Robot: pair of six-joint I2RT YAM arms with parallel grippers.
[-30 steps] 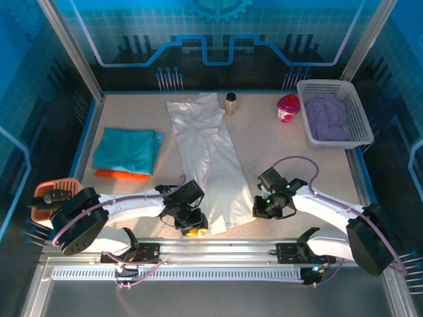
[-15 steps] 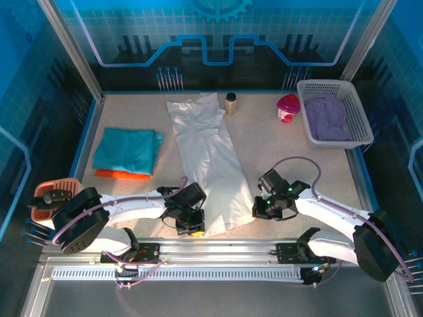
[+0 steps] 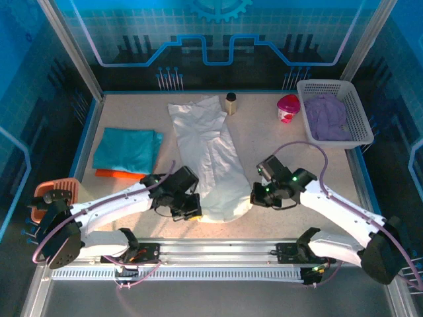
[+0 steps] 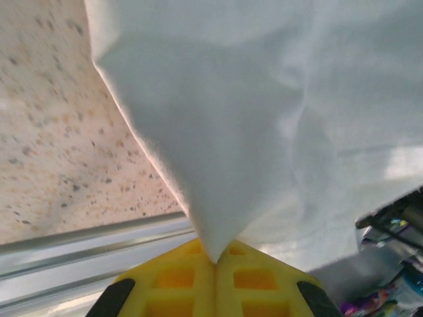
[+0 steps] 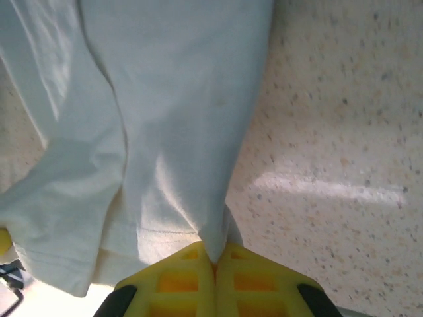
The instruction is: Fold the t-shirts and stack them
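**Two robot arms pinch the near end of a white t-shirt**

Seen from above, a long white t-shirt (image 3: pixel 211 158) lies on a speckled tabletop (image 3: pixel 284 152), well to the left of a white mesh basket (image 3: pixel 330 83). It stretches from level with the basket toward the arms. Farther left of the basket, a folded teal t-shirt (image 3: pixel 125 150) rests on an orange t-shirt (image 3: pixel 122 174).

The left gripper (image 3: pixel 187 206) and right gripper (image 3: pixel 258 197) each hold one near corner of the white shirt. In both wrist views the yellow jaws are pressed together with a thin peak of cloth clamped between them.

The shirt looks light, soft and limp. It will likely sag between the two grips and crease easily. The hem corners suit a hold, though so small a pinch could slip if tugged sharply.
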